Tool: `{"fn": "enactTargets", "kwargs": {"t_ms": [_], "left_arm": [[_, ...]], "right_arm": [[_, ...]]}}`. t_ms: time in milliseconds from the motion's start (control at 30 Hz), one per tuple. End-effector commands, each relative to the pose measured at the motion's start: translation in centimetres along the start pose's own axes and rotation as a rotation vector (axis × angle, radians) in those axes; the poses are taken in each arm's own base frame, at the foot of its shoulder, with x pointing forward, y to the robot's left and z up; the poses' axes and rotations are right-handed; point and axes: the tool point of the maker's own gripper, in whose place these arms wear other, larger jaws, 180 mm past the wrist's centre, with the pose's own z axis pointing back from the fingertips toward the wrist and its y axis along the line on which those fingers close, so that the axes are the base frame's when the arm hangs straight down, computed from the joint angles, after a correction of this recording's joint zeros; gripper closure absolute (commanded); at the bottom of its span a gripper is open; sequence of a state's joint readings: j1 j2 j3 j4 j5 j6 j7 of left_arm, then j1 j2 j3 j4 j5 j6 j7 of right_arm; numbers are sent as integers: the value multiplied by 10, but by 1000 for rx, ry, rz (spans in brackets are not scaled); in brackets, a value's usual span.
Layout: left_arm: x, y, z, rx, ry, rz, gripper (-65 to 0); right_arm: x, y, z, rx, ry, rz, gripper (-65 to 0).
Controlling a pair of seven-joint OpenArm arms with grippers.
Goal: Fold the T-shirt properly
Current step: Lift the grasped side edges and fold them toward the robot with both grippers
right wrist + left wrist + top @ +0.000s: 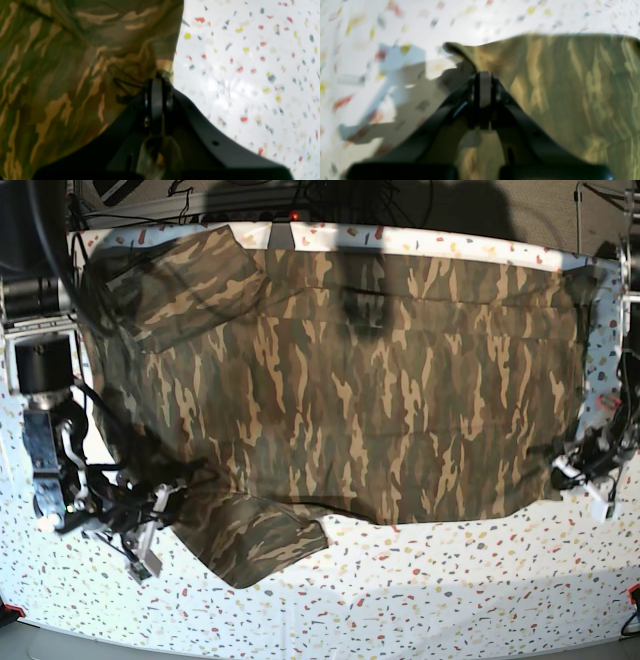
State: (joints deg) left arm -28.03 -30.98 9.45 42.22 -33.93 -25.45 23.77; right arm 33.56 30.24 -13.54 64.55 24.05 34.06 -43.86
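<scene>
In the right wrist view, the right gripper [157, 75] has its jaws pressed together on a fold of the T-shirt [62, 75]; bunched camouflage cloth rises just past the fingertips and spreads away to their left. To the right of the fingers lies the bare speckled tabletop [250, 75], white with red, yellow and grey flecks.

In the blurred left wrist view, the left gripper [483, 75] is likewise clamped on the shirt's edge. A raised corner of cloth curls just beyond and left of the tips, while the rest of the cloth stretches off to the right of the fingers. Left of them the gripper's shadow falls on the tabletop.

From the base view, the shirt [380, 380] lies spread wide across the table [420, 590], one sleeve flat just beside the right gripper [150, 515], the other sleeve far beyond it near the table's rear edge. The left gripper [585, 475] sits at the opposite side edge of the shirt. Dark cables [110, 490] cluster around the right arm's wrist. Behind the far rim of the table more cables [250, 195] trail on the floor.
</scene>
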Motion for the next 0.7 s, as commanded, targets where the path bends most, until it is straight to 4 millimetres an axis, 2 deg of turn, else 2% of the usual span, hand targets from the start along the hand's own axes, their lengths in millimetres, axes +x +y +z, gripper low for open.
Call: {"fn": "enactTargets", "kwargs": {"t_ms": [0, 133, 367, 467, 667], "left_arm": [[34, 4, 11, 3, -91, -26, 0], [33, -7, 30, 21, -124, -87, 0], [27, -30, 54, 64, -146, -185, 0], [23, -28, 64, 86, -155, -171, 0], [16, -9, 87, 134, -170, -125, 0]], "right_arm": [[22, -15, 18, -37, -72, 9, 0], [0, -14, 34, -61, -63, 11, 0], [-37, -26, 62, -99, -103, -98, 0], [-54, -24, 72, -94, -101, -88, 0], [-80, -29, 93, -125, -105, -126, 0]]}}
